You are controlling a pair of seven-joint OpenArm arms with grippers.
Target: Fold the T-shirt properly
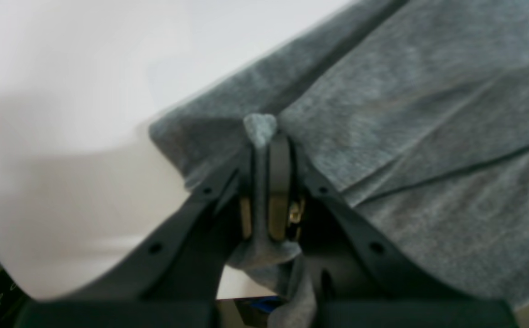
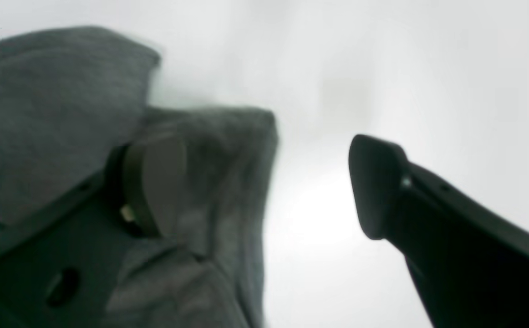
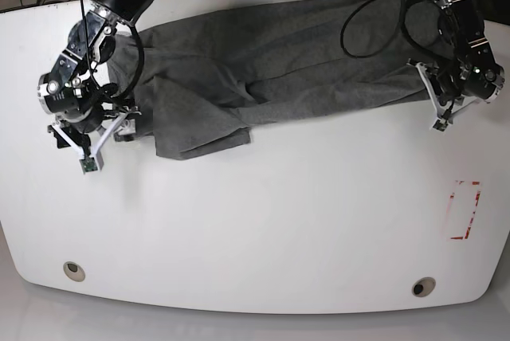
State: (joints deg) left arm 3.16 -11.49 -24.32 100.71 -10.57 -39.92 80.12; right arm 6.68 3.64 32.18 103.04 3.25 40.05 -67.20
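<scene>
The heather-grey T-shirt (image 3: 279, 62) lies spread and creased across the far half of the white table (image 3: 279, 221). My left gripper (image 1: 264, 150) is shut on a pinch of its cloth (image 1: 428, 114) at an edge; in the base view this gripper (image 3: 437, 102) is at the shirt's right end. My right gripper (image 2: 264, 182) stands open, its two fingers wide apart. Grey cloth (image 2: 41, 114) lies against one finger (image 2: 155, 182), and the other finger (image 2: 373, 182) is over bare table. In the base view the right gripper (image 3: 107, 130) is at the shirt's left end.
A red rectangular marking (image 3: 466, 209) sits on the table at the right. Two round holes (image 3: 73, 270) (image 3: 424, 286) lie near the front edge. Cables run behind the table's far edge.
</scene>
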